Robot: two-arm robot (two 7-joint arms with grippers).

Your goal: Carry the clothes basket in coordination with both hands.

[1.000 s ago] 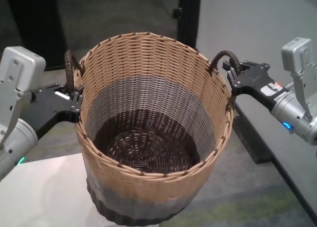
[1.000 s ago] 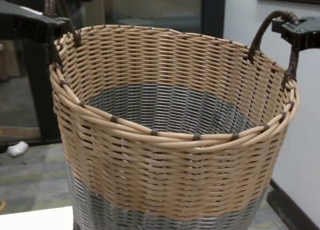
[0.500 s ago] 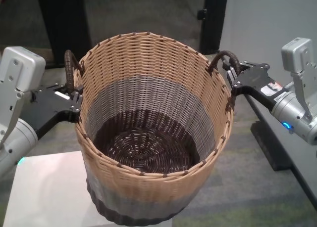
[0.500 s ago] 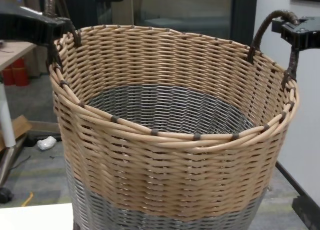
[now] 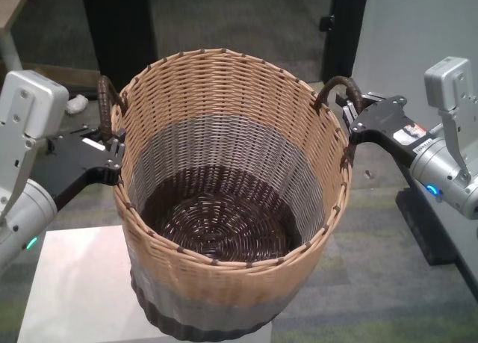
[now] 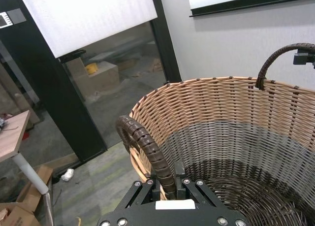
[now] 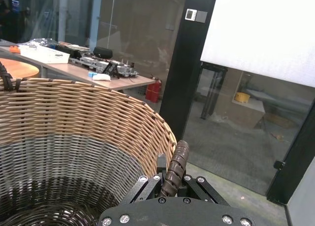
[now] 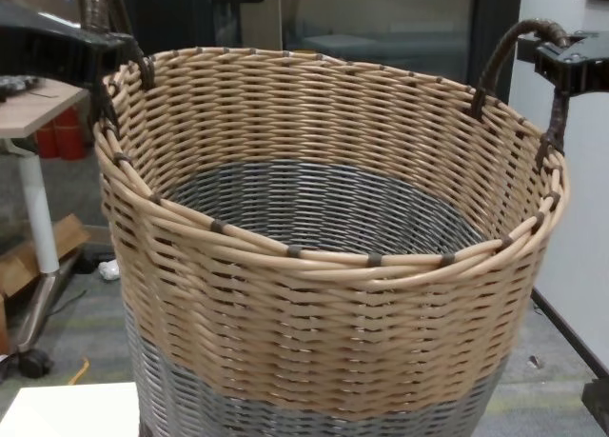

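A white table [image 5: 75, 283] stands below; a wooden desk [image 8: 33, 99] stands far left.

**An office-style robotics lab**

Grey carpet tiles with greenish streaks [image 5: 388, 231] cover the floor, and dark-framed glass partitions [image 7: 128, 34] divide the room. In front of the glass stands a long wooden desk [image 7: 74, 71] loaded with electronic gear and a white tray. A red cylinder like a fire extinguisher [image 7: 153, 90] stands by a black pillar. Brown cardboard boxes [image 6: 96, 78] sit on the floor, and a white square tabletop [image 5: 82, 283] is nearby.
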